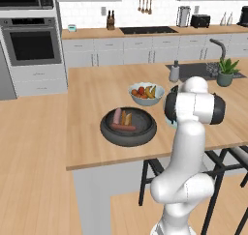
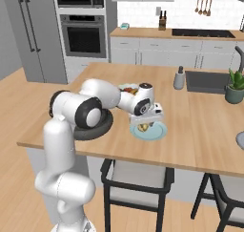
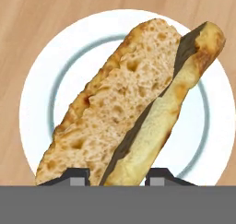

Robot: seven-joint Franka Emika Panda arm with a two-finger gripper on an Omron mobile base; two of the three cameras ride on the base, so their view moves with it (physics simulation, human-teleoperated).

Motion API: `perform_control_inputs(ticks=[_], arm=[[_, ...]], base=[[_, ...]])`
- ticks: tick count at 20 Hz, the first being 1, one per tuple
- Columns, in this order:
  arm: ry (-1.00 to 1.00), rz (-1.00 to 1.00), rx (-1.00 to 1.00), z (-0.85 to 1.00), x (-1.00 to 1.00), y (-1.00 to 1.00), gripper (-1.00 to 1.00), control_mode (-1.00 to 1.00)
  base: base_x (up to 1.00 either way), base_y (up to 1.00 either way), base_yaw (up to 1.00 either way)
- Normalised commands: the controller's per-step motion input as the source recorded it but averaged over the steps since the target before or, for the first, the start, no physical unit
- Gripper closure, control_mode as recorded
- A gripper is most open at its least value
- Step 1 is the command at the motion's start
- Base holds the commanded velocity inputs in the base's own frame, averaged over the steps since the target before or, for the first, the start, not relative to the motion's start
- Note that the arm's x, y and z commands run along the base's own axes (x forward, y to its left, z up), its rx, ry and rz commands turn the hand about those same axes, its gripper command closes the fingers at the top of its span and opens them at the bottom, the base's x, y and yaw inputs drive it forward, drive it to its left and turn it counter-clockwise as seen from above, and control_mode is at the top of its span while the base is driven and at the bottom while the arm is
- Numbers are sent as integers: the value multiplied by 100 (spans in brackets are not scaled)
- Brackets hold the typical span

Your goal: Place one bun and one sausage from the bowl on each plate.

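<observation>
While gripper (image 3: 117,174) pinches, porous split bun (image 3: 124,103) overhangs round plate (image 3: 41,80).

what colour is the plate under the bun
Pale, whitish with a blue-grey ring; the plate under the bun shows best in the hand view.

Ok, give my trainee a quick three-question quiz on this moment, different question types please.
1. True or false: the end effector grips a sausage.
2. What lies directly below the bun? A) the dark bowl B) a plate C) the sink
3. Fill in: the sausages lie in the dark ____.

Key: 1 false, it grips the bun. 2 B, the plate. 3 bowl.
</observation>
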Motion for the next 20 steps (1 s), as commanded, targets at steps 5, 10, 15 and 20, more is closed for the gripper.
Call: perform_control_inputs(ticks=[5,10,15,20], arm=[[-8,0,15,-17,3,-50,100,-100],[-3,0,7,-27,12,-27,100,-100],[0,0,0,-32,21,0,100,-100],[0,0,0,-1,10,10,-100,-100]], base=[[0,0,0],[0,0,0],[0,0,0],[0,0,0]])
